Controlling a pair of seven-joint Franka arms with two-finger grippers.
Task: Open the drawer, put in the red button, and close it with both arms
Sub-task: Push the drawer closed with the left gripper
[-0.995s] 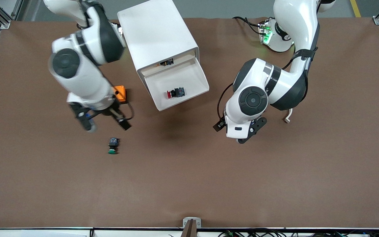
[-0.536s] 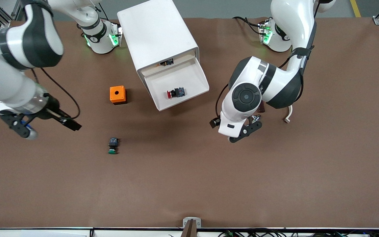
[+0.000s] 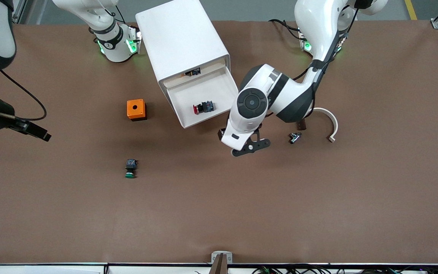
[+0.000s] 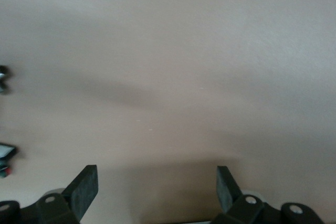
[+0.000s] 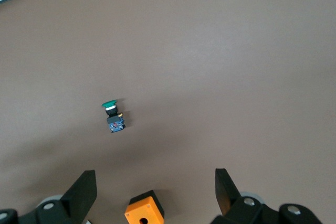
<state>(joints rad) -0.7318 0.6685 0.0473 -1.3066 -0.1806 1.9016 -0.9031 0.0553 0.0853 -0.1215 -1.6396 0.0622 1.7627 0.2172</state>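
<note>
Cabinet point(image 3: 183, 42): drawer point(image 3: 203, 98) pulled out | left gripper point(image 3: 250, 147): jaws spread, empty, over bench point(image 3: 242, 209) just before drawer | right gripper point(image 5: 155, 192): jaws spread, empty, raised at right arm's bench end | red button point(image 3: 203, 107): lying inside drawer

Two buttons, one red point(image 3: 202, 107) and one green point(image 3: 130, 168); one orange box point(image 3: 135, 109); one cabinet point(image 3: 183, 42).
</note>
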